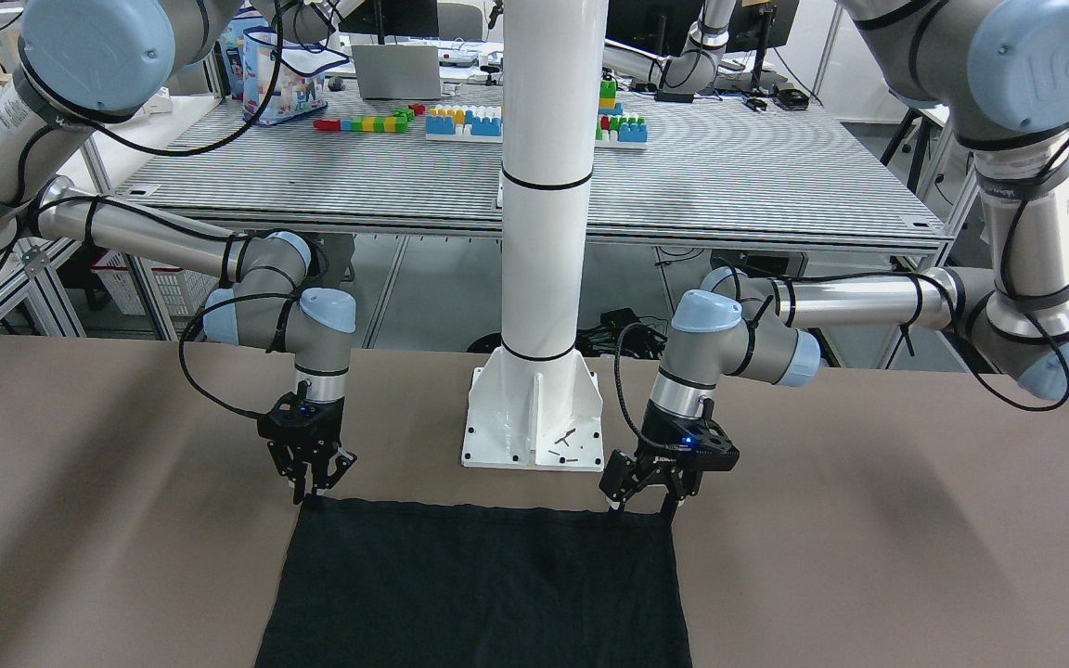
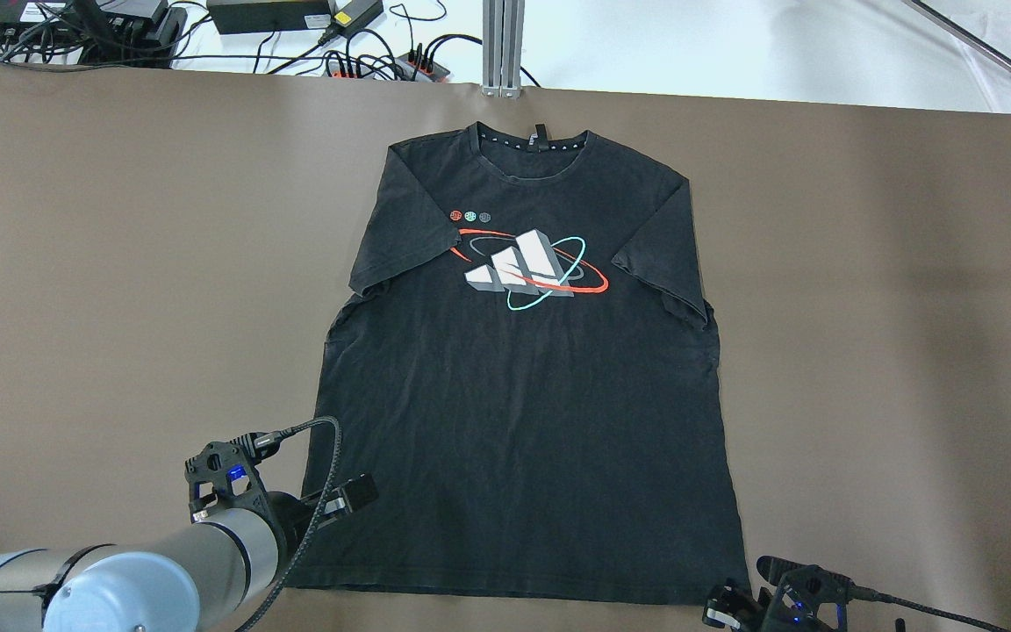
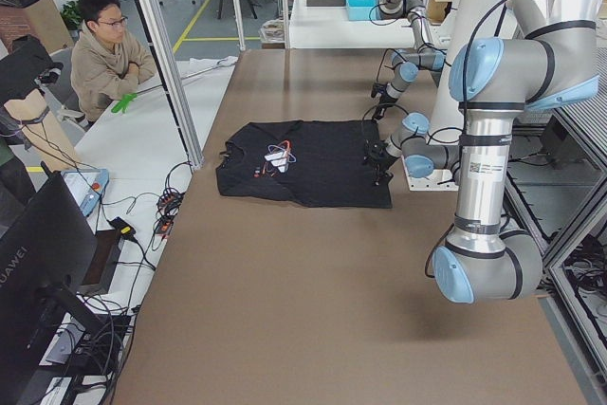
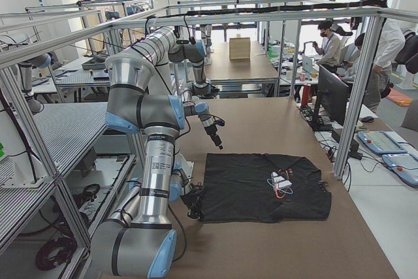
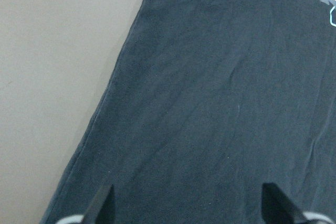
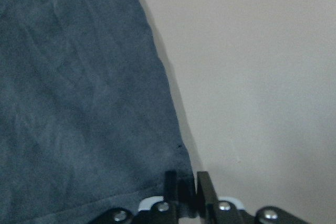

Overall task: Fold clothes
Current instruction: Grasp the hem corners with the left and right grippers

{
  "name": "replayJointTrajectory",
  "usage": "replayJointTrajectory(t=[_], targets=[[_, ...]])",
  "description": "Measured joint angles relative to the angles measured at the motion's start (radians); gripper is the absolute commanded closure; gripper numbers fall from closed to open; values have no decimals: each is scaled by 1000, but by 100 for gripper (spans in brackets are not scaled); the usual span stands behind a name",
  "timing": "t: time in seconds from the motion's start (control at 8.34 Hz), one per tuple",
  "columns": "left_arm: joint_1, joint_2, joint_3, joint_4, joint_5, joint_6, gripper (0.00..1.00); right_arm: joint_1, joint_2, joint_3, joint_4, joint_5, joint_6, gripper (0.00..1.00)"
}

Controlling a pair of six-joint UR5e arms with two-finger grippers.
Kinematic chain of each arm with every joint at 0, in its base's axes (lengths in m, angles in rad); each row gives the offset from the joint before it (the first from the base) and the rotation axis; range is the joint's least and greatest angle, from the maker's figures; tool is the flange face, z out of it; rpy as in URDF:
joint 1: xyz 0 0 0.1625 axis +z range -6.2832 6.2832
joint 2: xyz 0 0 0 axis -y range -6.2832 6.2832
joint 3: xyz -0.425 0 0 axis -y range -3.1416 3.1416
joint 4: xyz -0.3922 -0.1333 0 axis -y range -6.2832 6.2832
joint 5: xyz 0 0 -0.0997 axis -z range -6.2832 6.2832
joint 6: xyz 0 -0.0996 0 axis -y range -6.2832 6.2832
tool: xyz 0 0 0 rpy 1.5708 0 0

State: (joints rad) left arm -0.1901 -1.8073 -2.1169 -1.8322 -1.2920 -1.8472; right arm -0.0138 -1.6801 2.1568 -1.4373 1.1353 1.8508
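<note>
At the desk's robot-side edge, midway along it, I have both arms at the hem of a black T-shirt, which lies flat and print-up with its collar toward the far edge. The right gripper's jaws are closing on the hem corner nearer the desk's right end. The left gripper's jaws stand released, spread wide over the cloth by the other corner. Pairing the arms on both corners, I judge, keeps the hem level for a lift toward the collar.
</note>
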Motion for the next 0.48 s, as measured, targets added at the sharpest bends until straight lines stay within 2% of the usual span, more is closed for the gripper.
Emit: replayJointTrajectory(t=[0.36, 0.48], targets=[[9, 17, -1, 0, 7, -16, 2, 0, 4, 12, 1, 2, 3, 100], [28, 42, -2, 0, 24, -33, 10, 0, 3, 21, 1, 2, 4, 100]])
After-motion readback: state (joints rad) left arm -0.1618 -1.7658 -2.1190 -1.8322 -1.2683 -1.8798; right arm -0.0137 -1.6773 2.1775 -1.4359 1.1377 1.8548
